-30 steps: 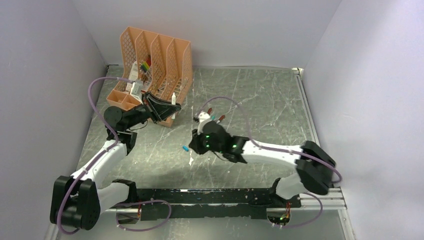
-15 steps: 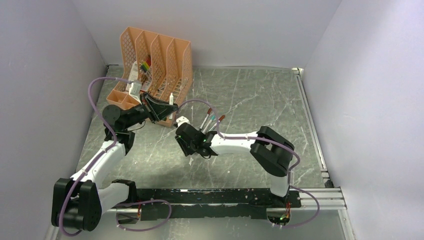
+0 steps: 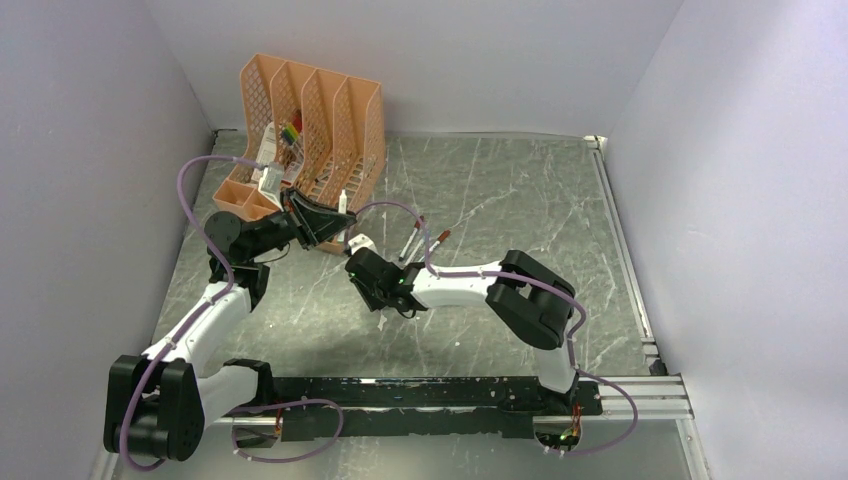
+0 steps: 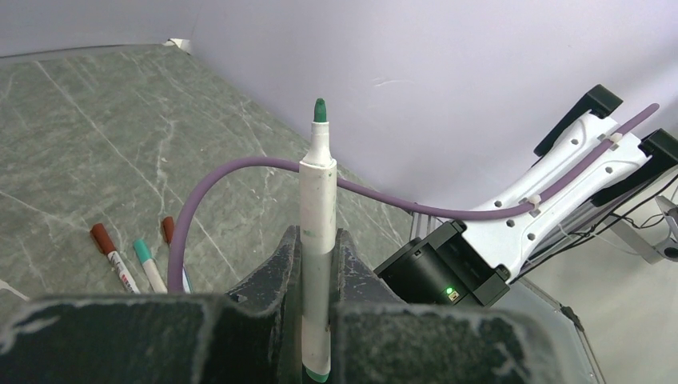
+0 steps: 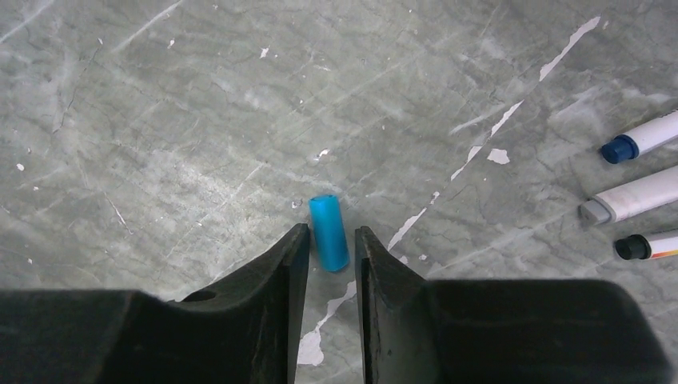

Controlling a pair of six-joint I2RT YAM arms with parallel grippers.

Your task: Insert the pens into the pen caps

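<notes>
A white-grey pen (image 4: pixel 318 216) with a teal tip stands upright in my left gripper (image 4: pixel 318 260), which is shut on its barrel. In the top view that gripper (image 3: pixel 325 222) hovers just in front of the orange organizer. A teal-blue pen cap (image 5: pixel 329 232) lies flat on the table. My right gripper (image 5: pixel 330 232) is open and low over it, one fingertip on each side, with small gaps to the cap. From above, the right gripper (image 3: pixel 368 283) hides the cap. Other pens (image 3: pixel 412 243) lie beside it, their ends (image 5: pixel 636 198) at the right of the right wrist view.
An orange mesh file organizer (image 3: pixel 325 110) stands at the back left with bright markers (image 3: pixel 290 130) inside. A purple cable (image 4: pixel 240 170) arcs above the loose pens (image 4: pixel 120 264). A black rail (image 3: pixel 420 393) runs along the near edge. Walls close in on both sides.
My right arm brought its gripper almost straight down over the teal-blue cap, jaws now apart. The left arm and its pen stayed put.
</notes>
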